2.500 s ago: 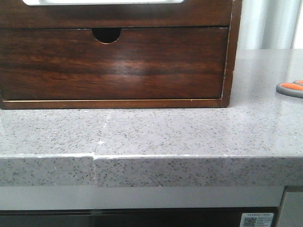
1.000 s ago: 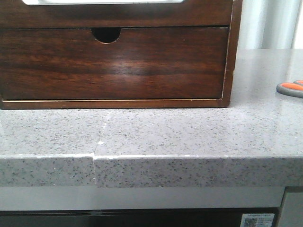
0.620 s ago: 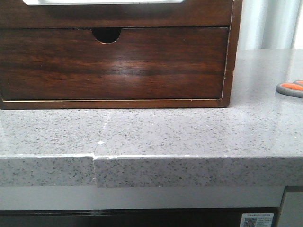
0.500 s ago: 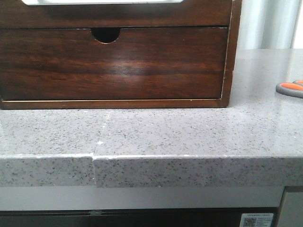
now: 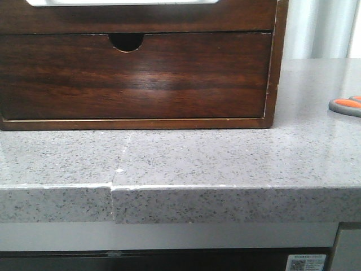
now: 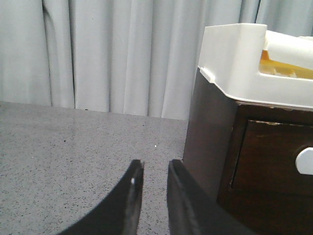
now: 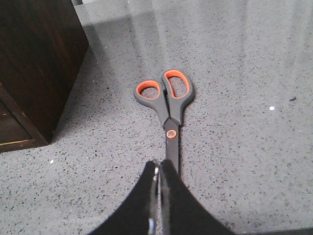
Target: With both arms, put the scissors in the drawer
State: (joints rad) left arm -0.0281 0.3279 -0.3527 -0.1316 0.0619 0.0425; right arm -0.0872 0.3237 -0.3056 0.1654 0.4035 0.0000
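Observation:
The scissors (image 7: 169,105) lie flat on the speckled counter, with grey handles and orange-lined loops. Their blade runs back under my right gripper (image 7: 159,165). That gripper hovers over the blade end, shut with nothing between its fingers. In the front view only the handle loops of the scissors (image 5: 346,105) show, at the right edge. The drawer (image 5: 141,18) is the notched front below the plain dark band and looks closed. My left gripper (image 6: 155,167) is slightly open and empty, low over the counter beside the box's side (image 6: 210,132).
The wooden box (image 5: 271,68) fills the upper left of the front view, its lower drawer front (image 5: 135,79) carrying a half-round notch. A white tray (image 6: 239,63) sits on top of the box. Its corner (image 7: 34,63) stands near the scissors. Curtains hang behind.

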